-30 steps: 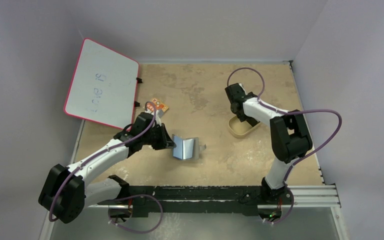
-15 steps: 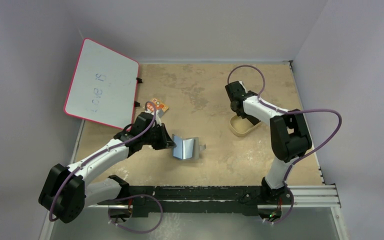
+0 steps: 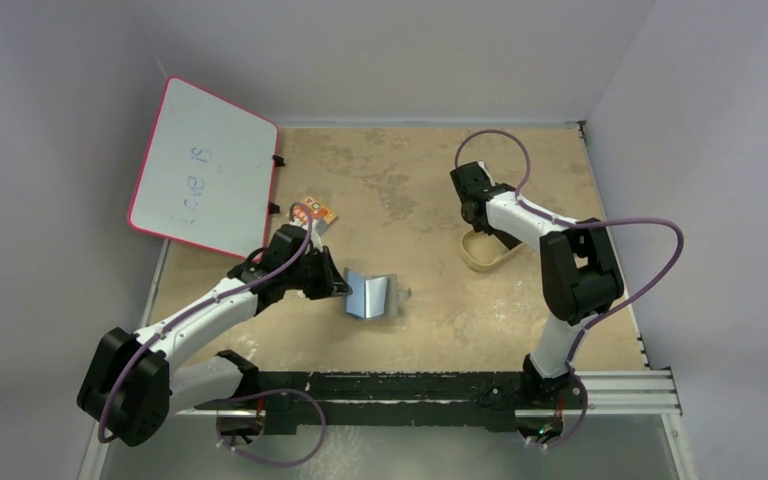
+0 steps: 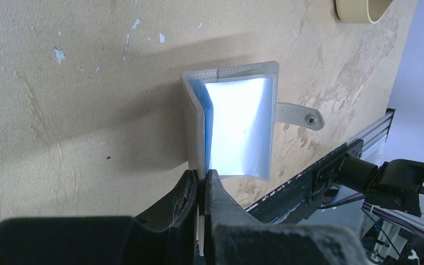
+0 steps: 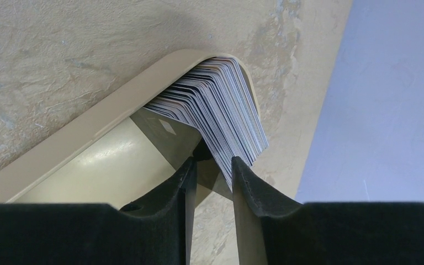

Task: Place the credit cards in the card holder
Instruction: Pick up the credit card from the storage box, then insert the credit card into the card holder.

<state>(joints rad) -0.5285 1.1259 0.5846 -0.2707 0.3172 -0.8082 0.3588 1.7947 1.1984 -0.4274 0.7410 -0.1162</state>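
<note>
Nearest the bases, the left gripper [image 4: 201,187] is pinching shut on one flap's edge of the card holder [image 4: 237,132], which is lying half open on the table [image 4: 61,110], grey outside, light blue inside, its snap strap sticking sideways. Farther off, the right gripper [image 5: 212,171] is sitting narrowly parted in the tan tray [image 5: 77,141] against the fanned grey-silver credit cards [image 5: 221,99]; whether it is gripping any, I cannot tell.

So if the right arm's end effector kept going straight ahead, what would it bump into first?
The credit cards, most likely. The right end effector points straight at the stack standing in the tan tray, with the nearest cards' corner just ahead of it.
</note>
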